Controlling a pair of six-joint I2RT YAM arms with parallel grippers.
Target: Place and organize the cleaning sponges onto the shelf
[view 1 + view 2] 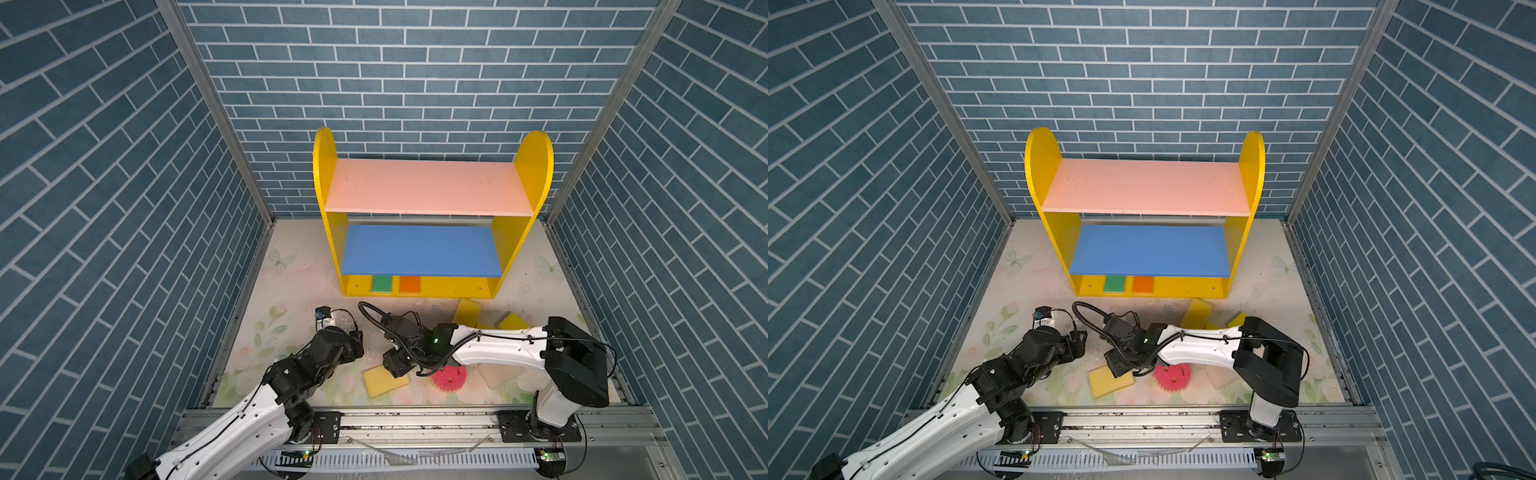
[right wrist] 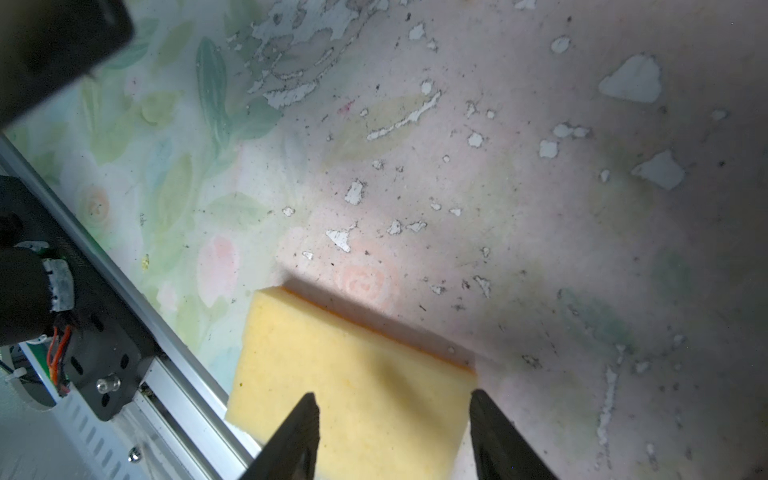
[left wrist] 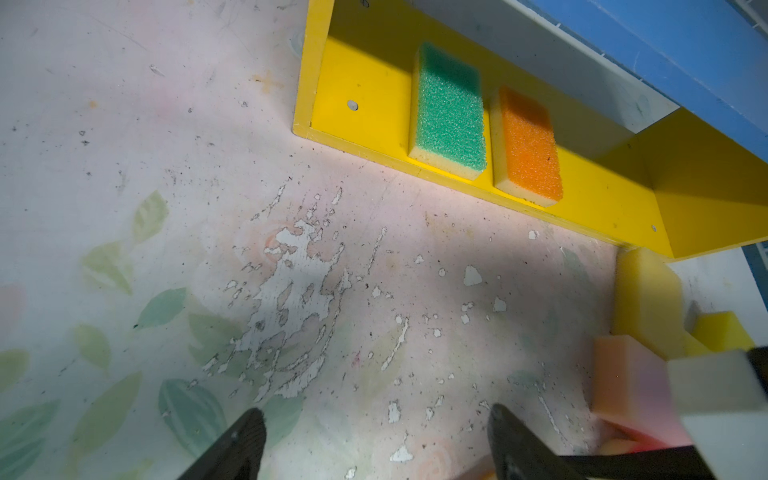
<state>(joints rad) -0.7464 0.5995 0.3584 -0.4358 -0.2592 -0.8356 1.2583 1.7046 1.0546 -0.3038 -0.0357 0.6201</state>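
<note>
The shelf point(image 1: 428, 187) stands at the back, and its yellow base point(image 3: 365, 83) holds a green sponge point(image 3: 451, 112) and an orange sponge point(image 3: 530, 145) side by side. A yellow sponge point(image 1: 384, 380) lies flat near the front rail. My right gripper point(image 2: 393, 397) hangs open just above this yellow sponge point(image 2: 353, 374), one finger over it and the other at its edge. A round pink sponge point(image 1: 449, 378) and a cream sponge point(image 1: 496, 374) lie partly under the right arm. My left gripper point(image 3: 376, 415) is open and empty over the bare mat.
Two more yellow sponges point(image 1: 467, 311) point(image 1: 513, 321) lean by the shelf's right foot, and a pink-and-cream one point(image 3: 627, 382) lies near them. The metal rail point(image 2: 174, 374) runs close to the flat yellow sponge. Brick-patterned walls close in the sides.
</note>
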